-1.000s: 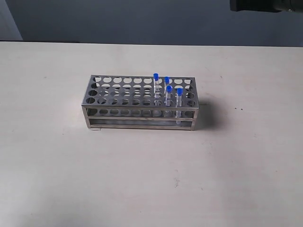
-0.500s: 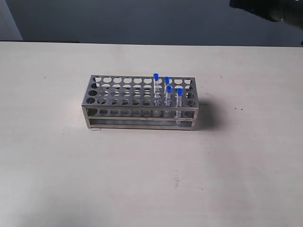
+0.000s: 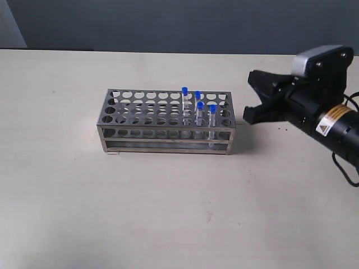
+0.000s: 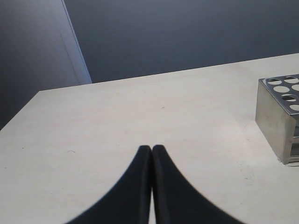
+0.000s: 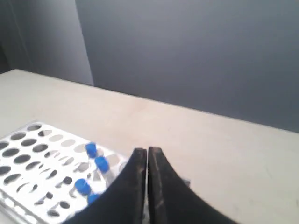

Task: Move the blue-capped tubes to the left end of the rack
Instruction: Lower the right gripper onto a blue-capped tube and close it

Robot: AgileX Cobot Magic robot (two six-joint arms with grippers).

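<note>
The silver rack [image 3: 140, 115] stands mid-table with four blue-capped tubes [image 3: 200, 109] upright in holes near its right end. My right gripper [image 3: 248, 96] hovers just right of the rack's right end, apart from it, pointing at it. In the right wrist view its fingertips [image 5: 147, 151] sit almost together, shut on nothing, with the blue caps [image 5: 96, 163] and rack top [image 5: 28, 156] below and beside them. In the left wrist view my left gripper [image 4: 152, 148] is shut and empty over bare table, with the rack's left end [image 4: 275, 121] off to one side.
The pale table [image 3: 168, 213] stretches all round the rack. A dark wall runs behind the table's far edge [image 3: 168, 51]. The right arm's body and cable [image 3: 336, 129] occupy the right side. The left arm is out of the exterior view.
The right arm has swung from the top right corner of the exterior view down to the rack's right end. Rack and tubes have not moved.
</note>
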